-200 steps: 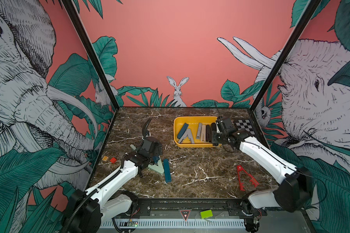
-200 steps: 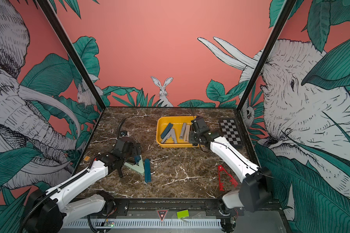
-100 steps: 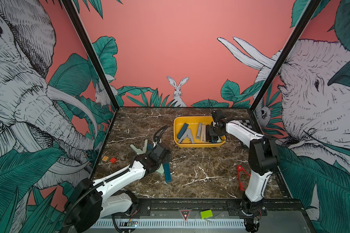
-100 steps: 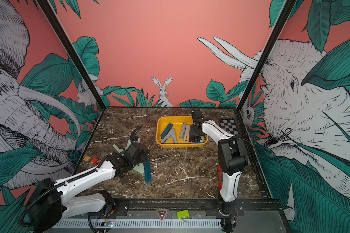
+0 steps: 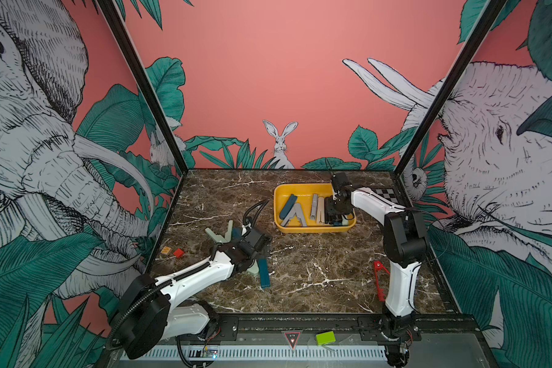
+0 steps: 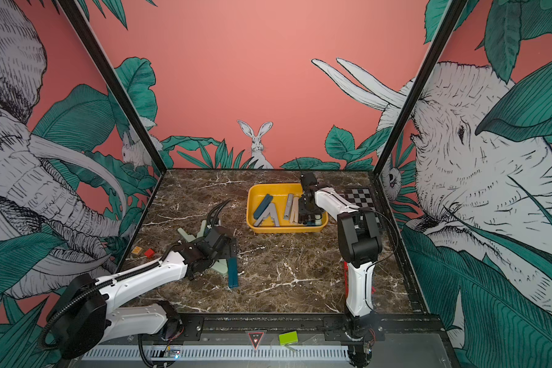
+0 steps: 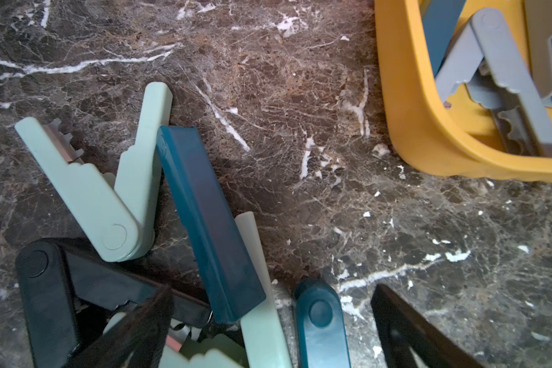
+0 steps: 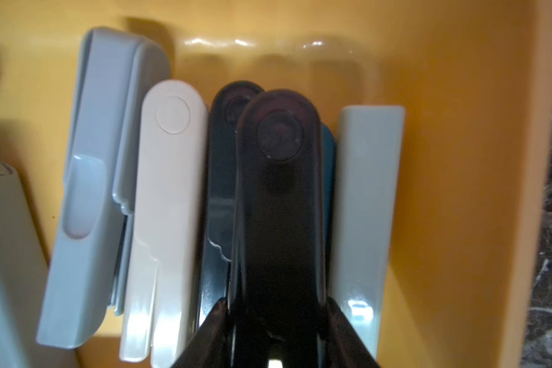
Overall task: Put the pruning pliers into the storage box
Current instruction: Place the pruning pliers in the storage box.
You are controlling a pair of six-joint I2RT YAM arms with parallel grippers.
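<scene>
The yellow storage box [image 5: 313, 229] [image 6: 287, 230] stands at the back right and holds several pruning pliers, folded and V-shaped. My right gripper [image 5: 333, 216] [image 8: 276, 304] reaches down into its right end, closing on a black folded pliers [image 8: 278, 197] lying between a beige one [image 8: 166, 207] and a pale grey one [image 8: 364, 207]. My left gripper [image 5: 262, 251] [image 7: 268, 334] hangs wide open low over a pile on the table. The pile holds a mint V-shaped pliers [image 7: 109, 197], a teal folded one [image 7: 207, 223], a black one [image 7: 51, 293] and another teal one [image 7: 321, 328]. A thin red pliers [image 5: 378, 280] lies front right.
Small orange [image 5: 165, 250] and red [image 5: 178, 252] blocks lie by the left wall. A chequered board [image 5: 384, 193] lies behind the right arm next to the box. The right arm's elbow [image 5: 402, 235] stands tall over the table's right side.
My left gripper has slid right and down over the pile of pliers. The right arm's elbow has swung up and back, while its gripper has come down into the box's right end with the black pliers.
</scene>
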